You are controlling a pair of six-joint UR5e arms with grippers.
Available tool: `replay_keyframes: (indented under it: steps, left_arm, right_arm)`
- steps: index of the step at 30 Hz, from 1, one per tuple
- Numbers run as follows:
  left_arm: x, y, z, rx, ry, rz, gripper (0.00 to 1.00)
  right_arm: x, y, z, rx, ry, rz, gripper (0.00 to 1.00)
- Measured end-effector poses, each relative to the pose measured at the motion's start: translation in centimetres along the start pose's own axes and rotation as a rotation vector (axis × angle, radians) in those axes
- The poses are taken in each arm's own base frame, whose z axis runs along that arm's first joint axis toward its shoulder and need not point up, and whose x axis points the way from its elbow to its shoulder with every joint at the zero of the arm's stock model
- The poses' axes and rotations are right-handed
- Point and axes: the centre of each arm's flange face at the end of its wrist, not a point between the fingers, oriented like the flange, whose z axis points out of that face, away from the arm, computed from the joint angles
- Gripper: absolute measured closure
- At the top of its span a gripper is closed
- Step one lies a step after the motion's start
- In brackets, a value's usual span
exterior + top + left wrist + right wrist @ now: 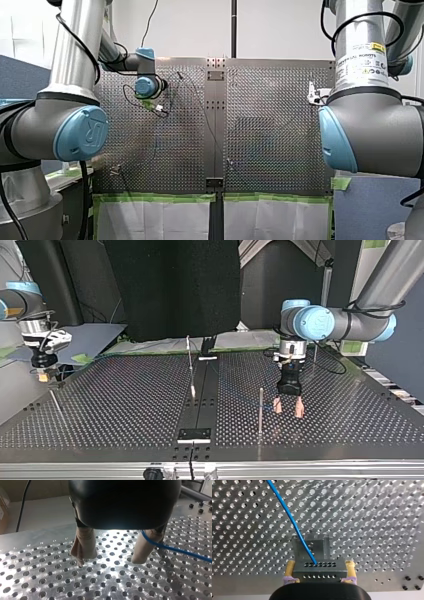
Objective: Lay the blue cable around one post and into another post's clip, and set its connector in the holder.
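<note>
The blue cable (294,525) runs across the perforated table from a grey connector (319,568) with rows of holes. My right gripper (319,563), with yellow pads, is shut on this connector, near the top view's left edge (44,376). My left gripper (112,560) hangs open just above the plate, its beige fingers (83,546) spread, and the blue cable (175,550) passes beside one of them. In the top view my left gripper (288,408) stands beside an upright post (260,410). A second post (190,365) stands near the middle rail.
A dark block (195,434) sits on the middle rail near the top view's front edge, another (207,358) at its far end. A thin rod (57,407) leans at that view's left. Green tape (160,197) edges the table in the front view.
</note>
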Motion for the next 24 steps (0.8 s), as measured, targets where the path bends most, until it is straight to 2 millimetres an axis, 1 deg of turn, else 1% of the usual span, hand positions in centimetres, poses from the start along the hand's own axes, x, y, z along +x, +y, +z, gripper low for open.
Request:
replay_keyframes:
  steps: [5,10,12,18,24]
  left_arm:
    - [0.2,0.3,0.1,-0.006,0.006,0.001,0.0]
    - [1.0,1.5,0.4,-0.026,0.032,0.002,0.0]
    - [1.0,1.7,0.5,-0.031,0.03,0.004,0.0]
    - [0.7,1.3,0.9,-0.051,0.013,0.042,0.0]
    - [0.8,1.4,0.6,-0.088,0.023,0.087,0.0]
  right_arm:
    - [0.4,0.0,0.5,0.003,-0.002,-0.005,0.93]
    - [0.8,0.0,0.8,0.005,0.0,-0.008,0.93]
    - [0.7,-0.1,0.9,0.006,0.001,-0.009,0.93]
    - [0.3,-0.2,1.0,0.008,-0.003,-0.008,0.93]
    - [-0.1,-0.3,1.1,0.01,-0.01,-0.008,0.93]
